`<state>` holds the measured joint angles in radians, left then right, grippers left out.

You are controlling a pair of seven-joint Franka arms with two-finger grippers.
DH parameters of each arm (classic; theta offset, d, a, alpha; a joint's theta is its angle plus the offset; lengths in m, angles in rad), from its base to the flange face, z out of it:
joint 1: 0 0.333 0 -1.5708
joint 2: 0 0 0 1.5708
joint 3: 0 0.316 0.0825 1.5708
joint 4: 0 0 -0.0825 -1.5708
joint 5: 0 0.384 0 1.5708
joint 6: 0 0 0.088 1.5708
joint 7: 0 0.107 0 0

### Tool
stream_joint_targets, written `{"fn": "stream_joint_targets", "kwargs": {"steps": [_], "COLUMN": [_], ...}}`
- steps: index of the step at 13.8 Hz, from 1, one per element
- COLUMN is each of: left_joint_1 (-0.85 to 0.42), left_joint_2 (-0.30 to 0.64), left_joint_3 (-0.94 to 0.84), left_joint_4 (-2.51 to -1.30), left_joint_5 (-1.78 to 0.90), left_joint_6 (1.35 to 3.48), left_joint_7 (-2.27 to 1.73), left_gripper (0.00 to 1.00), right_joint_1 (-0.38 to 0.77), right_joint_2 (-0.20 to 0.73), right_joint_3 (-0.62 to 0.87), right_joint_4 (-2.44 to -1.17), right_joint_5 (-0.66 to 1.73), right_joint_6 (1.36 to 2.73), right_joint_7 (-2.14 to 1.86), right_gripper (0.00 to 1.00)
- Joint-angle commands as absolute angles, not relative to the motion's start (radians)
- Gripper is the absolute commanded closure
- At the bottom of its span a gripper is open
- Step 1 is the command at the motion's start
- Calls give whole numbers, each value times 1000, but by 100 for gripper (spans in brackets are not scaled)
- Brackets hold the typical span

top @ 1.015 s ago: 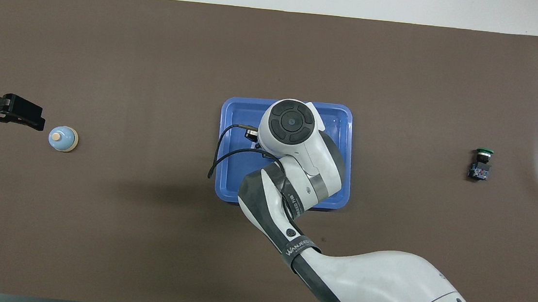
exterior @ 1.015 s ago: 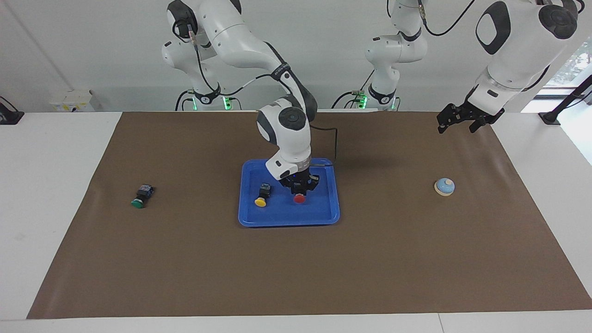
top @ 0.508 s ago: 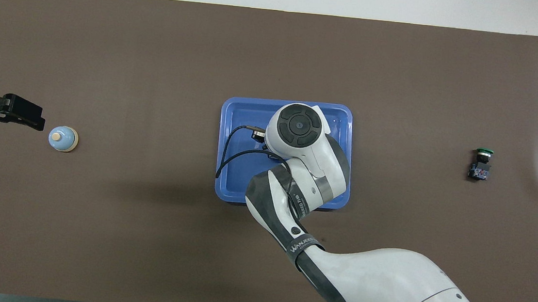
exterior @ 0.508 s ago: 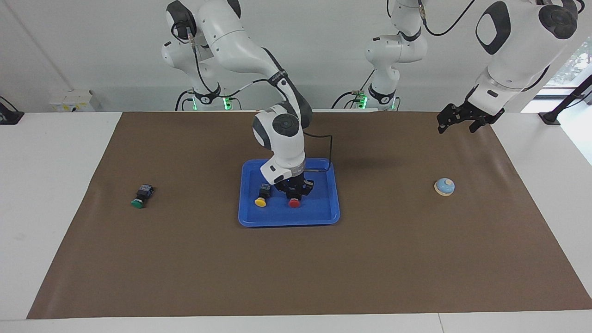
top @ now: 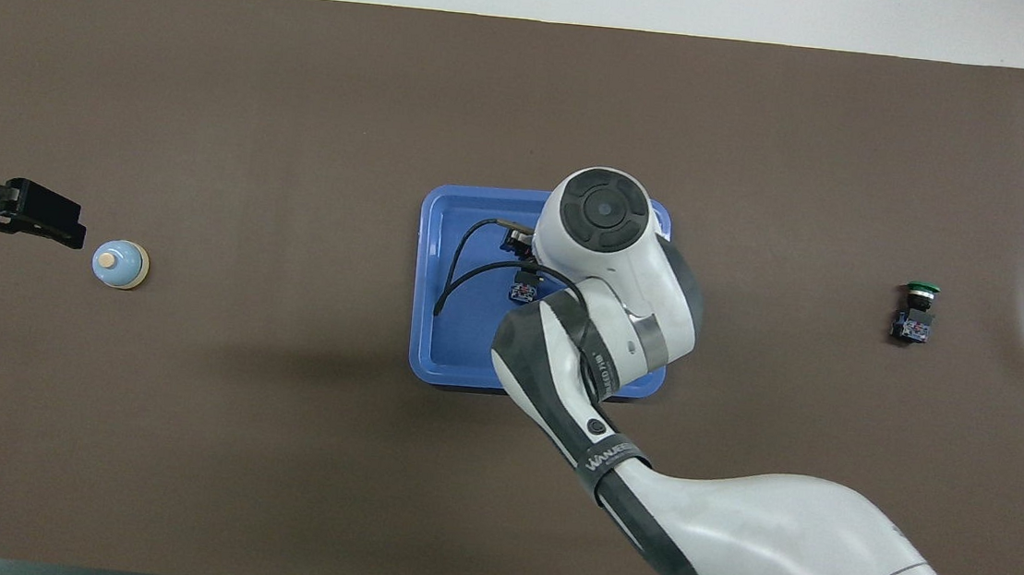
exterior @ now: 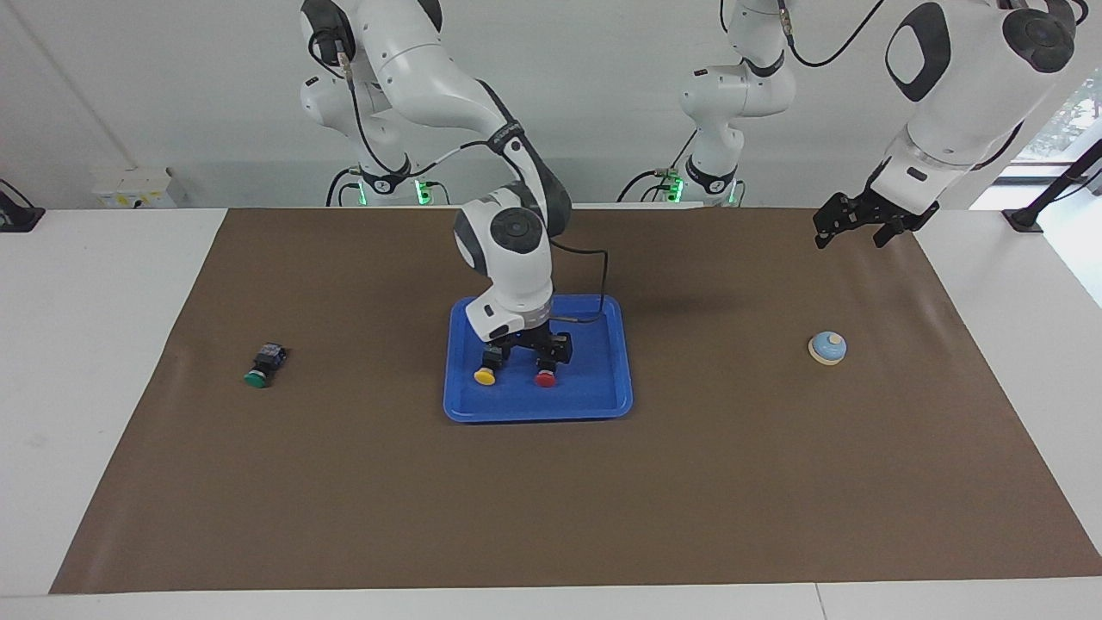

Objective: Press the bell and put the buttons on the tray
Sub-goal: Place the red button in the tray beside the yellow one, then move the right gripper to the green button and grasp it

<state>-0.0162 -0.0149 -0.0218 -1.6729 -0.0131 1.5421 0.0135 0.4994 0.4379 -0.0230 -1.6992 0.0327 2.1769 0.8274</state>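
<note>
The blue tray (exterior: 603, 403) lies mid-table and also shows in the overhead view (top: 441, 355). The yellow button (exterior: 485, 375) and the red button (exterior: 545, 379) lie on it side by side. My right gripper (exterior: 527, 350) hangs open just above them, holding nothing. In the overhead view its wrist hides the yellow button, and only the red button's body (top: 523, 287) shows. The green button (exterior: 257, 366) (top: 916, 312) lies on the mat toward the right arm's end. The bell (exterior: 827, 348) (top: 119, 264) stands toward the left arm's end. My left gripper (exterior: 848, 234) (top: 63, 230) waits raised beside it.
A brown mat (exterior: 551, 499) covers the table. A black cable (exterior: 603, 284) loops from the right wrist over the tray.
My right gripper let go of the red button and shifted toward the yellow button, rising slightly. The red button stays on the tray. The left arm has not moved.
</note>
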Motion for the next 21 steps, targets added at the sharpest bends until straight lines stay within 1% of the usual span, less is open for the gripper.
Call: {"fn": "stream_joint_targets", "kwargs": {"steps": [1, 3, 6, 8, 10, 13, 17, 21], "left_joint_1": [-15, -15, -15, -15, -15, -15, -15, -15], "left_joint_2": [-20, -20, -20, -20, -20, -20, -20, -20], "left_joint_3": [-21, -21, -21, -21, -21, -21, -21, -21], "left_joint_4": [-1669, -1669, -1669, -1669, -1669, -1669, -1669, -1669], "left_joint_5": [-8, -8, -8, -8, -8, -8, -8, -8], "left_joint_6": [1545, 1545, 1545, 1545, 1545, 1545, 1545, 1545], "left_joint_7": [5, 5, 5, 5, 5, 5, 5, 5], "left_gripper": [0, 0, 0, 0, 0, 0, 0, 0], "right_joint_1": [381, 268, 119, 42, -39, -144, -192, -219], "right_joint_2": [315, 261, 236, 226, 206, 163, 117, 155], "right_joint_3": [-12, -12, -14, -15, -17, -17, -15, -15], "right_joint_4": [-1720, -1727, -1733, -1764, -1834, -1983, -2189, -2252], "right_joint_5": [34, 35, 34, 26, 15, -14, -21, -21], "right_joint_6": [2056, 1959, 1898, 1890, 1923, 2078, 2339, 2527], "right_joint_7": [690, 483, 229, 128, 43, -43, -57, -90], "right_gripper": [0, 0, 0, 0, 0, 0, 0, 0]}}
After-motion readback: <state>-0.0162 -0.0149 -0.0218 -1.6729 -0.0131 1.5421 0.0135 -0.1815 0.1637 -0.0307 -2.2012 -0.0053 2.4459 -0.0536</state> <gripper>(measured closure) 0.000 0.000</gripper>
